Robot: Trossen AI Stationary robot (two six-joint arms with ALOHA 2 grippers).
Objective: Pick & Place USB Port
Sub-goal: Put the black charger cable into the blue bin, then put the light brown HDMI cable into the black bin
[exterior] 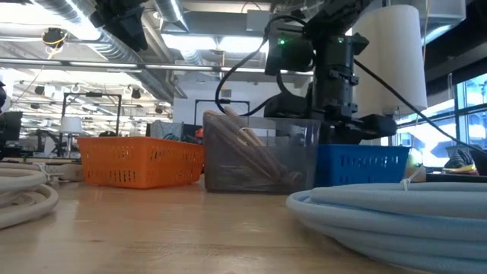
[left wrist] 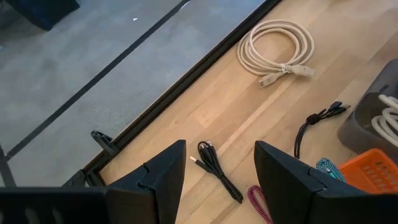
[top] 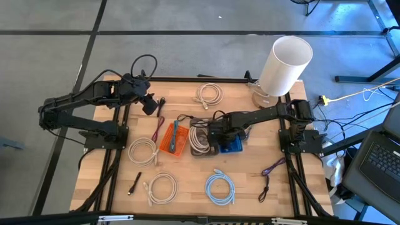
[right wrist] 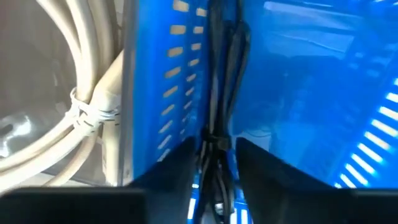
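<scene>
Black cable (right wrist: 216, 106), thin, glossy and folded into a bundle cinched by a tie, runs between the right gripper (right wrist: 213, 163) fingers, which are opening around it just above the blue basket (right wrist: 311, 93); whether its plug end is a USB one is probably beyond what the right wrist view can settle. That basket is hard plastic with slotted walls, and in the high view it sits at the right end of a row of three. Touching it is the grey translucent basket (top: 200, 139), which holds a coil of thick cream cable (right wrist: 81, 106) tied at one spot, and beyond that stands the orange basket (top: 174, 139), also slotted. The right arm reaches in from the table's right edge to the blue basket. Out on the pale wooden table (top: 244, 187) lie more coils: a light blue one (top: 220, 188) near the front and a white one (top: 162, 187) beside it. A tall white cylinder (top: 285, 65) stands at the back right. The left gripper (left wrist: 214, 186) hangs released, fingers well apart, above the table's back left, over a short black cable (left wrist: 216, 168) and a cream coil (left wrist: 278, 48).
</scene>
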